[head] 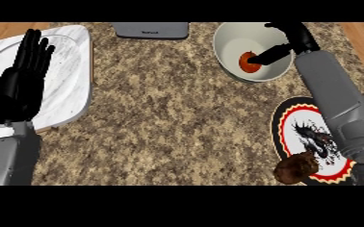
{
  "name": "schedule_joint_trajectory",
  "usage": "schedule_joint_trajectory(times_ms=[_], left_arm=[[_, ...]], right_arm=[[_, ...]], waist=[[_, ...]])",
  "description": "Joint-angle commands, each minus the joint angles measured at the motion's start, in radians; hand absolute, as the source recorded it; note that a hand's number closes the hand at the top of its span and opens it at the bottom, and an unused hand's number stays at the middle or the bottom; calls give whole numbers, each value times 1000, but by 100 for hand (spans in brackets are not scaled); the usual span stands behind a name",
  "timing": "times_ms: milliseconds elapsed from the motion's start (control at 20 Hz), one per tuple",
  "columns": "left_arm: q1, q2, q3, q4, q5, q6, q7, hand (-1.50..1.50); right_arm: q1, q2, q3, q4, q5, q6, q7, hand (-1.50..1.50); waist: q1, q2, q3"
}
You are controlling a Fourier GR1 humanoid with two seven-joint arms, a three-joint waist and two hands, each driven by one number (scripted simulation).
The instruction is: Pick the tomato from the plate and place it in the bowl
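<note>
A red tomato [247, 62] lies at the bottom of the white bowl [229, 34] at the back right of the counter. My right hand [293, 41] hangs over the bowl's right side. Its straight fingers [272, 55] slant down into the bowl and their tips touch the tomato's right side, while the thumb stays up by the far rim, apart from the tomato. The patterned plate [288, 125], with a black, red and white rim, sits at the front right, partly hidden under my right forearm. My left hand [22, 79] rests open at the left edge, fingers up.
A brown lumpy food item [295, 168] sits on the plate's front edge. A white marbled board [71, 72] lies at the left under my left hand. A grey appliance [150, 30] stands at the counter's back edge. Speckled granite spans the middle.
</note>
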Motion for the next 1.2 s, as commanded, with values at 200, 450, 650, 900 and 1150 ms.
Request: schedule_joint_trajectory(times_ms=[200,450,650,900,1150], left_arm=[[13,-11,8,22,-6,4,-38,0],[-17,1,6,51,-18,1,-32,0],[27,-9,6,5,-1,-14,-43,0],[3,-7,-5,3,1,-18,-17,0],[-8,3,12,13,13,-25,-21,0]], right_arm=[[3,-84,-175,20,-130,-149,-90,-150],[5,-234,-261,79,-202,-47,-100,-150],[63,-368,-303,123,-237,81,-147,-150],[151,-447,-347,150,-273,167,-260,-150],[194,-519,-368,178,-291,279,-293,-150]], waist=[[-7,1,-1],[-6,6,0],[6,8,1],[13,14,4],[22,18,6]])
